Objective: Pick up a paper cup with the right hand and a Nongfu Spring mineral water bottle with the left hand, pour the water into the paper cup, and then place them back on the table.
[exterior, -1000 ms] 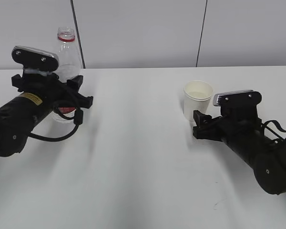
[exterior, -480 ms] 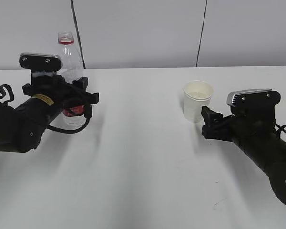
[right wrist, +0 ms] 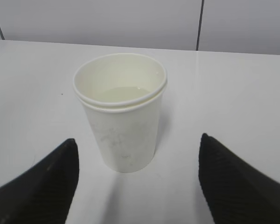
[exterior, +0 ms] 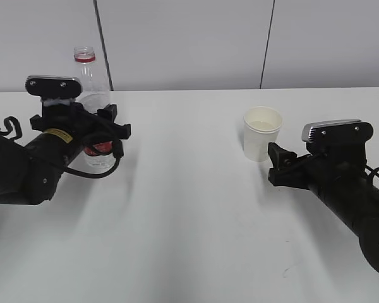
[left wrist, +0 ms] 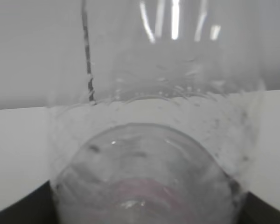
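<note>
- We see a plain white table running back to a pale grey wall with two dark vertical seams.
- The paper cup stands upright on the table right of centre, with water lying low inside it; in the right wrist view it looks like two cups nested, with a doubled rim.
- The right hand sits just beside the cup's base, fingers spread wide to either side and clear of the cup, so we read it as released.
- Compared with half a second ago, the right hand and the cup have hardly shifted.
- The Nongfu Spring mineral water bottle stands upright at the far left, its red neck ring showing above the arm.
- The left hand is right at the bottle's lower body; since the earlier frame it has barely moved.
- Its fingers are hidden behind the arm's own body, and the left wrist view is filled by the blurred clear bottle, so we cannot tell whether that hand grips or is released.
- The bottle's label and base are mostly covered; only a red patch shows.
</note>
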